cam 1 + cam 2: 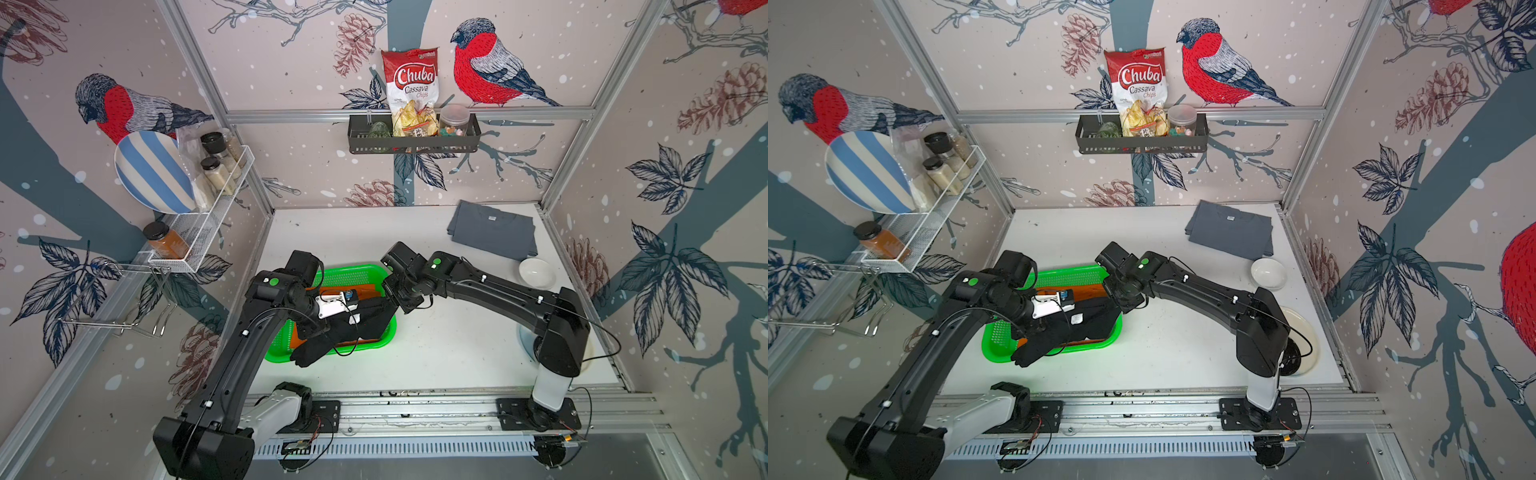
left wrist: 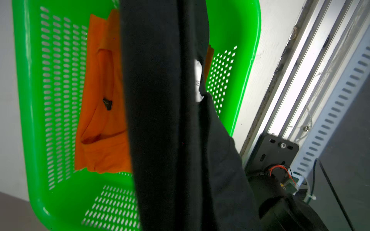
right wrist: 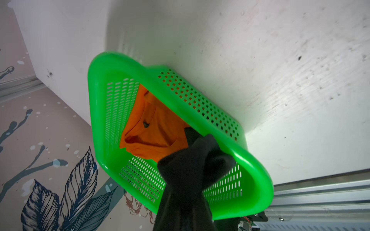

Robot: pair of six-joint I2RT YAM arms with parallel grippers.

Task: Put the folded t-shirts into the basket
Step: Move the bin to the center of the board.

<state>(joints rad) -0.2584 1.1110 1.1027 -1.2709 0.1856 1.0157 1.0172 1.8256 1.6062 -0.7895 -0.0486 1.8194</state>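
White tabletop [image 1: 436, 345] under green basket [image 1: 353, 272]: left gripper [image 1: 355, 313] and right gripper [image 1: 388, 301], fingertips hidden, pinch black t-shirt [image 1: 324, 345] over orange t-shirt [image 2: 100, 140]

Both top views, nearly alike, look steeply down from high above the front edge of the bench [image 1: 436, 357] [image 1: 1175, 357], facing the back wall [image 1: 307, 166]. The left wrist camera looks into the basket [image 2: 32, 120] from close by, the black shirt [image 2: 160, 120] right before its lens. The right wrist camera views the same basket [image 3: 258, 180] from slightly farther off; both show the orange shirt [image 2: 100, 144] [image 3: 160, 128].
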